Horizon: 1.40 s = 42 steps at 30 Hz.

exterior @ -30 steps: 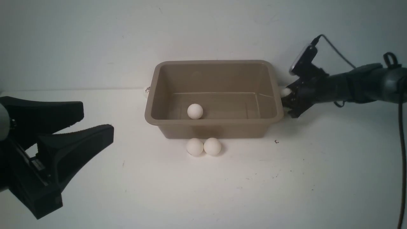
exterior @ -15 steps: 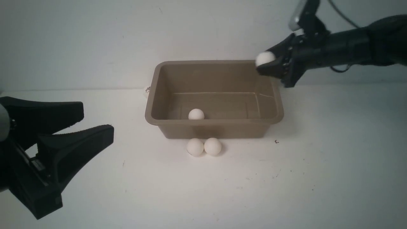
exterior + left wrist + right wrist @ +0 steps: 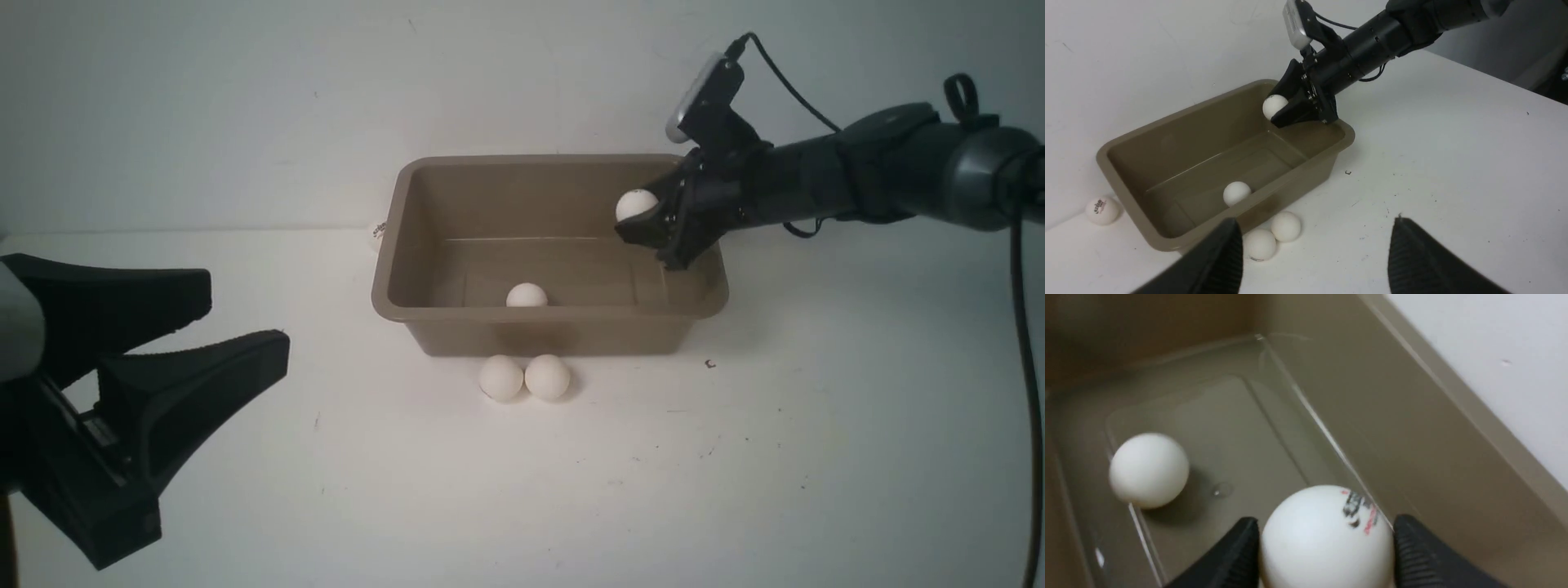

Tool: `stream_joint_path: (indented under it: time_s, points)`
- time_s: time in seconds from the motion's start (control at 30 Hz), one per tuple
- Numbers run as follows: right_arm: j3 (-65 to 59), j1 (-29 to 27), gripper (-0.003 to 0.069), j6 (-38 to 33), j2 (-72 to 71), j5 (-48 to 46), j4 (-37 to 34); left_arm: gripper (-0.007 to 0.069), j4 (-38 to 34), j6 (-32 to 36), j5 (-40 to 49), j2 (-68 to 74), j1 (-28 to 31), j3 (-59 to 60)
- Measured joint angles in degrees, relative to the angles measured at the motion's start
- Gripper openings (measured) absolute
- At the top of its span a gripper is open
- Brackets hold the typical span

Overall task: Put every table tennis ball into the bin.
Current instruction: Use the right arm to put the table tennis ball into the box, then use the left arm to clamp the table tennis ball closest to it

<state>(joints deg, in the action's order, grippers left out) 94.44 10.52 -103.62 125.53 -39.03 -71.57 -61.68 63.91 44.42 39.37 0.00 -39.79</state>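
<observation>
The left hand (image 3: 245, 320) gapes empty above the surface (image 3: 735, 457). Two balls (image 3: 500, 378) touch just before the bin (image 3: 555, 335), which holds one ball (image 3: 526, 295). Over its right end the right hand (image 3: 639, 216) grips another ball (image 3: 635, 202), clear of the floor. A fifth ball (image 3: 1102, 210) lies outside, by its far-left corner.

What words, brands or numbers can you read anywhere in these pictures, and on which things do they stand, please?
No text can be quoted; every print is illegible.
Held ball: black and red logo, too blurred to read.
Ball left of the tub: this ball has a dark logo, too small to read.
One ball in front of the tub: faint mark at its edge, unreadable.
Nothing else shows lettering.
</observation>
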Motion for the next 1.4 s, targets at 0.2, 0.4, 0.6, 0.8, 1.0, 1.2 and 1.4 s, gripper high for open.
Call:
stream_joint_path:
  time_s: [0.2,0.4,0.6,0.8,1.0,1.2,1.4]
  points:
    - [0.0,0.0,0.0629,0.7,-4.3,-0.9,0.0,0.0436,0.1,-0.7,0.0,0.0,0.0,0.0]
    - [0.0,-0.2,0.0651,1.3,-13.8,-1.7,1.6,0.0436,0.1,-1.1,0.1,0.8,0.0,0.0]
    - [0.0,-2.1,0.0651,10.7,-25.7,-3.6,11.0,0.0436,0.3,0.0,0.3,7.0,0.0,0.0]
    - [0.0,-3.1,0.0647,25.4,-35.4,-10.3,19.2,0.0436,-2.5,5.0,-2.7,12.2,0.0,0.0]
    - [0.0,-3.1,0.0643,38.7,-41.3,-16.9,25.0,0.0436,-10.8,12.0,-3.3,18.7,-0.1,0.0]
    - [0.0,-3.1,0.0643,48.0,-43.5,-21.2,24.9,0.0436,-17.6,18.0,-4.1,26.9,-0.1,0.0]
    - [-2.4,-1.4,0.0643,54.1,-43.6,-30.7,26.1,0.0436,-20.7,22.2,-4.4,30.5,-0.1,0.0]
